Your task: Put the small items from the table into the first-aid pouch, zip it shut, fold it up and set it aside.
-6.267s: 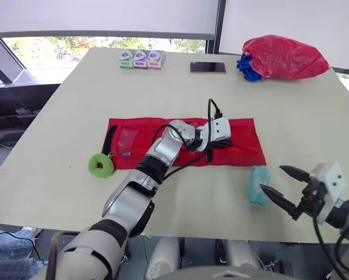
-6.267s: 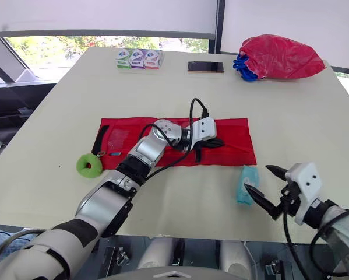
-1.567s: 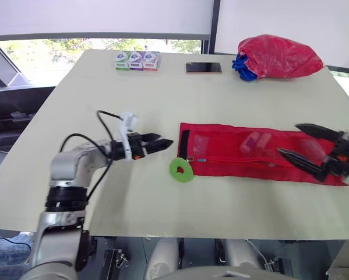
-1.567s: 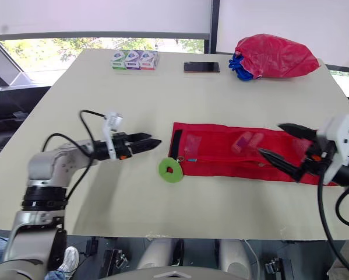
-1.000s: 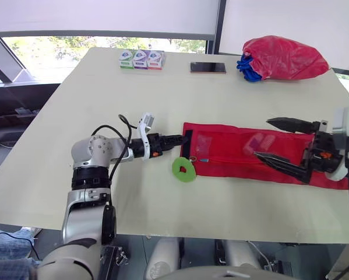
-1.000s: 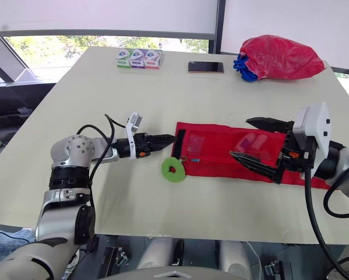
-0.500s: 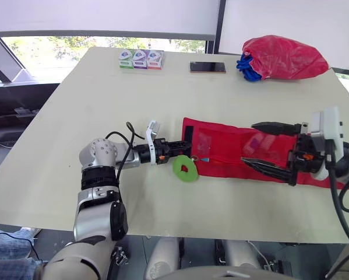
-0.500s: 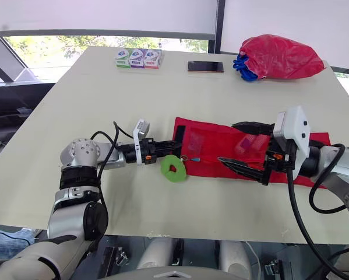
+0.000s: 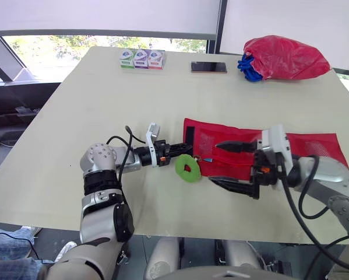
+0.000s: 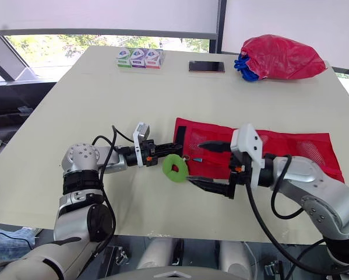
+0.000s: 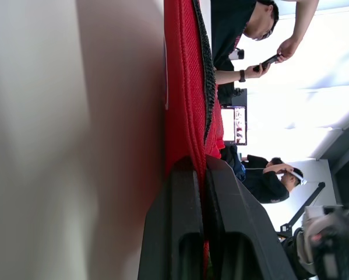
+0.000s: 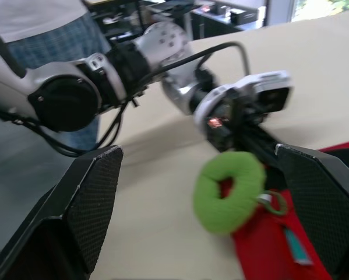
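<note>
Zipping step, seemingly — left claw (image 9: 177, 148) clamped on the pouch (image 9: 323, 146), right claw (image 9: 215, 163) gaping beside the green ring (image 9: 187, 168), due to grip it.

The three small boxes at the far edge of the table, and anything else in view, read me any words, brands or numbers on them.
No text here can be read.
The three small boxes: printed faces, too small to read.
The phone: nothing legible on it.
The red pouch and the red bag: no readable label.
</note>
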`<state>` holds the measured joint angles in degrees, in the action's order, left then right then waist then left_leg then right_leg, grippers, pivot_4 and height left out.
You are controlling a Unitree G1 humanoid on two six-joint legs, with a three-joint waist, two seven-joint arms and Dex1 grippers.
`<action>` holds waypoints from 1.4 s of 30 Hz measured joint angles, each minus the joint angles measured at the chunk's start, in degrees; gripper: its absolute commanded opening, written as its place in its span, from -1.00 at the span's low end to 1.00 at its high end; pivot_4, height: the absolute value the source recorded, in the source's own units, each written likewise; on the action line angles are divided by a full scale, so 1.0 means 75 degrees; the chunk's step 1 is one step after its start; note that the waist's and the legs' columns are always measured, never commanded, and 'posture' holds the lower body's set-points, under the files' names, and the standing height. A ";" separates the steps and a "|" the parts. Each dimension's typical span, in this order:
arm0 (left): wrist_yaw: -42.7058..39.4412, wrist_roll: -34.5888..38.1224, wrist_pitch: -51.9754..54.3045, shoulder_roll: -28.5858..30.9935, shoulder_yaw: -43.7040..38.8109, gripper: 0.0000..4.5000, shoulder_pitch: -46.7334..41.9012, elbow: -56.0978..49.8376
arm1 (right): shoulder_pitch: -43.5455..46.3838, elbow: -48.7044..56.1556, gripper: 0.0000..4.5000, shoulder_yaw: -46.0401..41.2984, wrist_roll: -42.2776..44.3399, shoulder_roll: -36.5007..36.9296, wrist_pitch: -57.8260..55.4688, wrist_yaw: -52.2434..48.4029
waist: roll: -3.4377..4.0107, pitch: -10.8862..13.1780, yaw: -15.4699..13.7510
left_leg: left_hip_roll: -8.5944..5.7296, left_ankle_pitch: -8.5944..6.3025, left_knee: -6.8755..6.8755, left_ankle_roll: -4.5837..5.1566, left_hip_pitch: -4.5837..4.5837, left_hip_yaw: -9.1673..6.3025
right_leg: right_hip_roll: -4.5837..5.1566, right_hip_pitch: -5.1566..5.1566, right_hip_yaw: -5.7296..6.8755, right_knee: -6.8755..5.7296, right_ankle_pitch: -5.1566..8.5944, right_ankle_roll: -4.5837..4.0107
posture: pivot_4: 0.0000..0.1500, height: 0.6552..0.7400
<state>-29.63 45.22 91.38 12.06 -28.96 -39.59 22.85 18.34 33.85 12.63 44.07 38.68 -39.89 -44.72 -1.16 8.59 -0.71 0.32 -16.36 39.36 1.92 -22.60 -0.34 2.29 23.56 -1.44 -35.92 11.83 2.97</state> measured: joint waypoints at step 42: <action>0.0882 0.0499 0.0026 -0.0392 -0.0263 -1.00 0.0268 -0.0549 | 0.0662 -0.2380 -0.98 0.1605 -0.3790 -0.1804 0.0136 -0.0324 | 0.0001 -0.0002 0.0013 | -0.0014 0.0020 -0.0017 -0.0036 -0.0001 -0.0037 | 0.0007 0.0000 0.0028 -0.0005 -0.0002 -0.0006 | 1.00 1.00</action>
<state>-23.02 48.96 91.58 9.12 -30.94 -37.57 18.74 23.31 16.00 24.67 15.65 25.15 -38.87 -47.15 -1.16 8.58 -0.62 0.22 -16.21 39.23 1.65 -22.60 -0.61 2.34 23.55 -1.23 -35.96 11.82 2.93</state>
